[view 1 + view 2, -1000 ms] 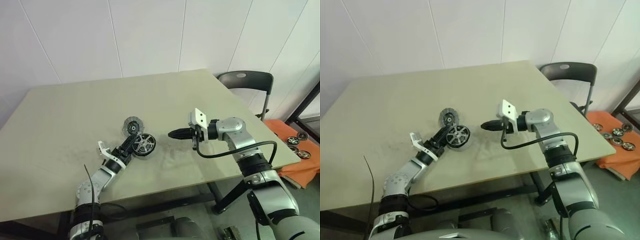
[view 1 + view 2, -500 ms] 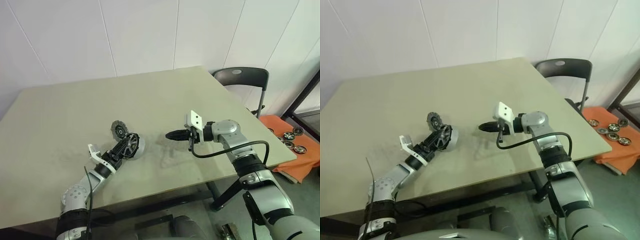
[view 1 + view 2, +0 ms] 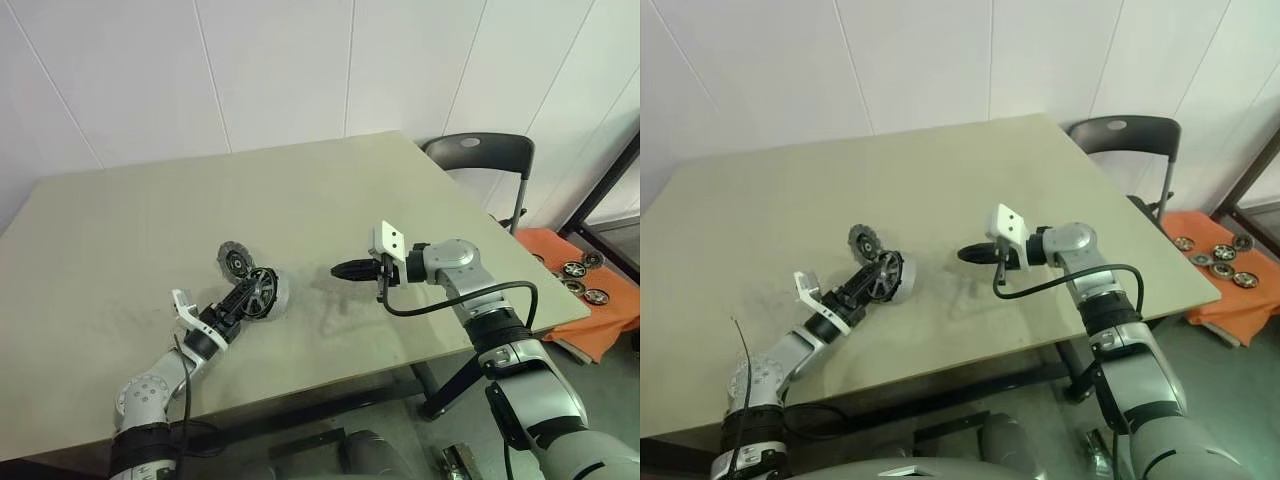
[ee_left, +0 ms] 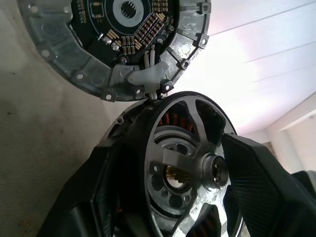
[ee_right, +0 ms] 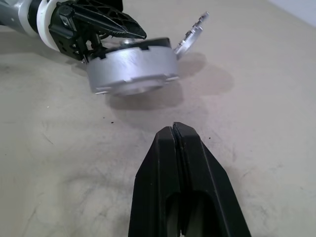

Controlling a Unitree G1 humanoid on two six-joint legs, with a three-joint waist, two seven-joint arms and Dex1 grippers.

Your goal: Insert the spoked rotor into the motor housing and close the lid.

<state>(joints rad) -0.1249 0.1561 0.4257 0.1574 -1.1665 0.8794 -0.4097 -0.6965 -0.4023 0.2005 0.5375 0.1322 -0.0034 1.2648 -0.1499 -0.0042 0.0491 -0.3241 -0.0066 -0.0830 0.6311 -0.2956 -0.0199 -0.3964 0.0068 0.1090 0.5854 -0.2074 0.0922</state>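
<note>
Two arms reach over the beige worktop (image 3: 120,260). Nearest, the left gripper (image 3: 247,297) has its black fingers (image 4: 256,177) spread wide and clamped on the motor housing (image 3: 268,292), gripping it across its width and holding it tilted up on edge, low over the worktop. The spoked rotor (image 4: 190,170) already sits inside the housing: its black rim and pale spokes face the left wrist view, with copper windings showing between the spokes. From the right wrist view the housing's silvery underside (image 5: 132,71) appears raised above its shadow. Just beyond it, the lid (image 3: 236,262) stands tilted, its edge close against the housing. Well apart to the right, the right gripper (image 3: 343,270) hovers above the worktop with its fingers pressed together, empty, pointing toward the housing. Farther off, a dark chair (image 3: 478,158) stands behind the worktop's far corner.
</note>
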